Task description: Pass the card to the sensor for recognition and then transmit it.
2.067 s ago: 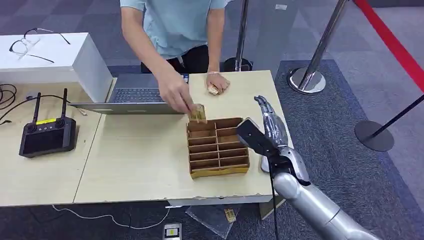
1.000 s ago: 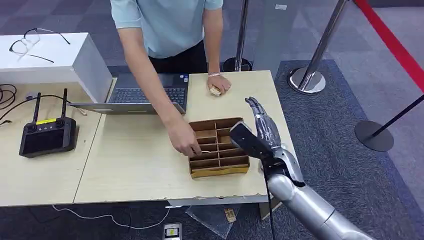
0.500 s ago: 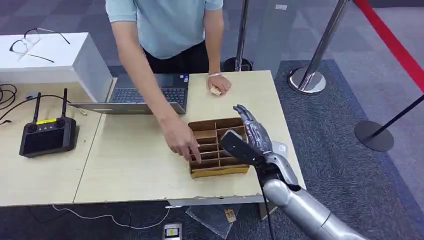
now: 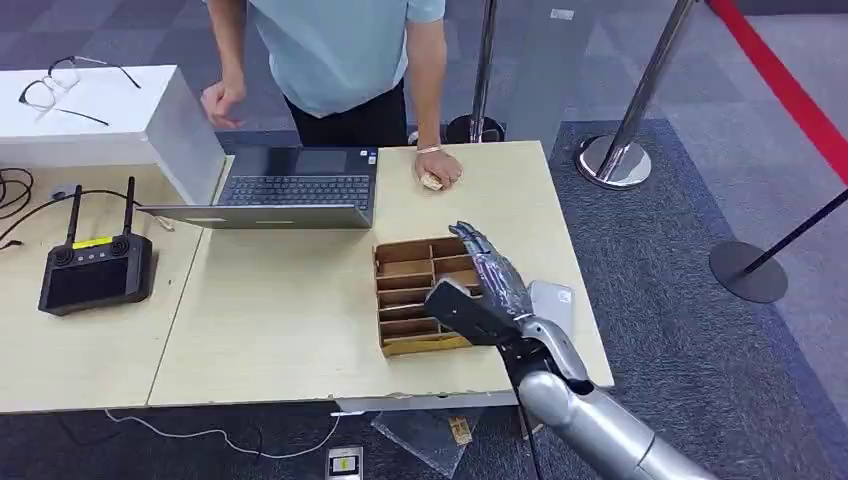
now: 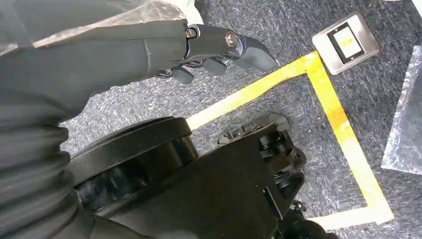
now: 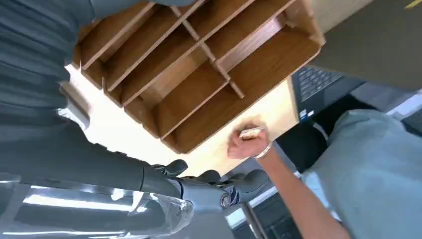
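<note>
The desk (image 4: 280, 300) put everything w/in one arm's sweep. The wooden divider tray (image 4: 420, 345) lay right under the right hand (image 4: 490, 280), which hovered above its compartments, fingers stretched and apart, holding nothing; we judged it poised to pick. A flat grey pad (image 4: 553, 298), prob. the sensor, sat just beside the hand on its outer side, so a lifted card would need only a short carry. The card: a small tan piece (image 4: 430, 181) sat in the person's fist (image 4: 438, 168) on the desk beyond the fingertips. Whether another lay in the tray under the hand we couldn't tell. The left hand (image 5: 219, 47) hung low by the floor, fingers loosely apart, empty, out of the way.

Desk top was pale wood, flat. Around it were grey carpet (image 4: 680, 200) and a chrome barrier post (image 4: 612, 160) far beyond the hand.
</note>
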Controlling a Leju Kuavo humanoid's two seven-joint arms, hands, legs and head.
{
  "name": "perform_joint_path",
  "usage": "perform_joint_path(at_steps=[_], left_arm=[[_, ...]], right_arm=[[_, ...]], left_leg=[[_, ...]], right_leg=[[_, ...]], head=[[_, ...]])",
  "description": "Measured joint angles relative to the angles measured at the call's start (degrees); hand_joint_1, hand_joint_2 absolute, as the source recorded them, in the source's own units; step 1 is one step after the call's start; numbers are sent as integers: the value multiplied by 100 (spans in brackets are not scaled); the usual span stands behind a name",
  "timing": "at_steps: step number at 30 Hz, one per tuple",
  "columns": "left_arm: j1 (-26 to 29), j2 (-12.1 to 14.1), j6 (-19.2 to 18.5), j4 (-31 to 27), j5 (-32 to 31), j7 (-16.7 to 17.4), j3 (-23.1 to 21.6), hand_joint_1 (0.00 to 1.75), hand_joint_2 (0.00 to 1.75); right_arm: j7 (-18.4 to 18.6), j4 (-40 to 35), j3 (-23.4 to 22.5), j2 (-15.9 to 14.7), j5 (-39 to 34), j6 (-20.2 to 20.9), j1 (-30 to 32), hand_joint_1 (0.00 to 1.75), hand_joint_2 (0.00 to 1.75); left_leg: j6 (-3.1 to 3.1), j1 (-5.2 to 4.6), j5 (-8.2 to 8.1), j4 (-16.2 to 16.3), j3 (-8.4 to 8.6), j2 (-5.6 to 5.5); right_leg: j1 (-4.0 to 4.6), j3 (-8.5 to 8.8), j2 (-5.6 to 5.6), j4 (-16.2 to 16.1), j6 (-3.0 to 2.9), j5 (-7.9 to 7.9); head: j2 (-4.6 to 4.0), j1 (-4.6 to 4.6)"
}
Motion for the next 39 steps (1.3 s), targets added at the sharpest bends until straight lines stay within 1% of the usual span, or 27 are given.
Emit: perform_joint_path(at_steps=[1,2,3,4,5,6,7,10,11,12,13,15,17,19,20,21,22,23,24,27,29,30,31,34,35,39], left_arm=[[-1,0,0,0,0,0,0,0,175],[-2,0,0,0,0,0,0,0,175],[-1,0,2,0,0,-2,0,0,175],[0,0,2,0,0,-2,0,0,175],[0,0,7,0,0,-4,0,0,175],[-1,0,11,0,0,-7,0,0,175],[-1,0,11,0,0,-7,0,0,175],[-1,0,9,0,0,-7,0,0,175],[-1,0,9,0,0,-7,0,0,175],[-1,0,9,0,0,-7,0,0,175],[0,0,9,0,0,-7,0,0,175],[-1,0,11,0,0,-7,0,0,175],[-1,0,9,0,-2,-7,0,0,175],[-1,0,11,0,-2,-7,0,0,175],[-1,0,9,0,-2,-7,0,0,175],[-1,0,9,0,0,-7,0,0,175],[-1,0,9,0,0,-7,0,0,175],[-1,0,9,0,0,-7,0,0,175],[-1,0,9,0,0,-7,0,0,175],[-1,0,9,0,-2,-7,0,0,175],[-1,0,9,0,-2,-7,0,0,175],[-2,0,9,0,-2,-7,0,0,175],[-2,0,9,0,-2,-7,0,0,175],[-2,0,9,0,-2,-7,0,0,175],[-2,0,9,0,-2,-7,0,0,175],[-2,-2,9,0,-4,-7,0,0,175]], right_arm=[[0,-7,13,13,2,9,4,31,175],[0,-15,24,17,4,15,14,38,175],[0,-24,37,20,7,17,23,38,175],[0,-33,50,20,9,20,39,51,175],[0,-33,63,24,13,24,52,131,175],[-2,-33,76,26,13,24,66,131,175],[-9,-33,87,28,13,24,78,138,175],[-72,-31,116,57,-24,24,106,136,175],[-100,-31,127,70,-46,24,119,122,175],[-114,-31,133,83,-50,24,135,122,175],[-129,-31,142,98,-50,22,151,115,175],[-144,-31,162,118,-48,20,171,117,175],[-153,-28,170,140,-50,15,187,105,175],[-162,-26,184,159,-50,15,191,112,175],[-168,-22,194,164,-50,13,193,106,175],[-171,-20,203,166,-50,13,196,106,175],[-173,-9,214,173,-52,9,201,101,175],[-173,4,219,179,-55,9,207,91,175],[-190,17,223,190,-61,6,216,87,175],[-227,64,249,223,-70,6,220,91,175],[-251,96,256,254,-77,6,223,96,175],[-267,118,262,273,-76,6,223,94,175],[-278,136,267,291,-79,6,225,87,175],[-341,201,295,354,-125,6,229,94,175],[-361,221,302,369,-138,4,231,99,175],[-378,312,334,450,-151,9,247,101,175]], left_leg=[[0,0,0,0,1,0],[0,0,0,0,0,0],[0,0,0,0,0,-1],[0,0,0,0,0,-1],[0,0,0,0,0,0],[0,0,0,0,0,0],[0,0,0,0,0,0],[0,0,0,0,0,0],[0,0,0,0,0,0],[0,0,0,0,-1,0],[0,0,0,0,0,-1],[0,0,0,0,0,0],[0,0,0,0,0,0],[0,0,0,0,0,0],[0,0,0,0,0,0],[0,0,0,0,0,0],[0,0,0,0,0,0],[0,0,0,0,0,0],[0,0,0,0,-1,0],[0,0,0,0,-1,0],[0,0,0,0,-1,0],[0,0,0,0,-1,0],[0,0,0,0,-1,0],[0,0,0,0,0,0],[0,0,0,0,-1,0],[0,0,0,-1,-1,0]], right_leg=[[0,0,0,0,0,0],[0,0,0,0,0,0],[0,0,0,0,0,0],[0,0,0,0,0,0],[0,0,0,0,0,0],[0,0,0,0,0,0],[0,0,0,0,0,0],[0,0,0,0,0,0],[0,0,0,0,0,0],[0,0,0,0,0,0],[0,0,0,0,0,0],[0,0,0,0,0,0],[0,0,0,0,0,0],[0,0,0,0,0,0],[0,0,0,0,0,0],[0,0,0,0,0,0],[0,0,0,0,0,0],[0,0,0,0,0,0],[0,0,0,0,0,0],[0,0,0,0,0,0],[0,0,0,0,0,0],[0,0,0,0,0,0],[0,0,0,0,0,0],[0,0,0,0,0,0],[0,0,0,0,0,0],[0,0,0,0,0,0]], head=[[0,-2],[0,0],[0,0],[0,0],[0,0],[0,0],[0,-2],[0,0],[0,0],[0,0],[0,0],[0,-2],[0,0],[0,0],[0,0],[0,0],[0,0],[0,0],[0,0],[0,0],[0,0],[0,0],[0,0],[0,0],[0,0],[0,0]])
